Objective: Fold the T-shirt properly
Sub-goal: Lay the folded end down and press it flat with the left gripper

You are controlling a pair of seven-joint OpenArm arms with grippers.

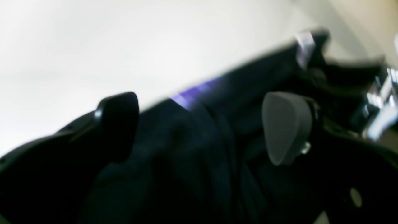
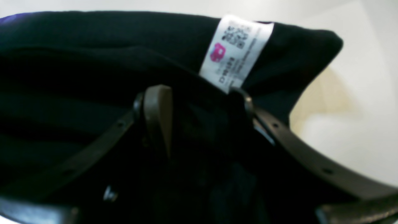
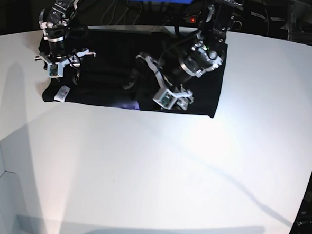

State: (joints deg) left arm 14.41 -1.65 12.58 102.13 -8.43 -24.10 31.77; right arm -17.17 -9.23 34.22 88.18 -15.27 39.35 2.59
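**Black T-shirt spread at the far edge of a white bench**

White bench (image 3: 158, 170) surface fills most of the base view, and the T-shirt (image 3: 106, 66) is seen lying flat along its far edge as a wide black rectangle. A small white tag (image 3: 61, 93) is shown near the shirt's near-left corner, and a hint of purple print (image 3: 129, 103) is glimpsed along the near hem. Cables and dark equipment are visible beyond the bench.

Only the right wrist view lets the tag (image 2: 235, 53) be read as a printed label with a pink mark and a code; there the black cloth (image 2: 93, 40) lies below the part-open jaws of the right gripper (image 2: 199, 102). Cloth is seen beyond those two fingers, so no grasp on the T-shirt is indicated.

In the left wrist view, heavily blurred, the left gripper (image 1: 199, 124) is seen with its jaws spread wide over dark fabric (image 1: 186, 155), a purple streak (image 1: 189, 95) marking the shirt's edge. Nothing is pinched between them.

Sleeves and collar cannot be made out in any view.
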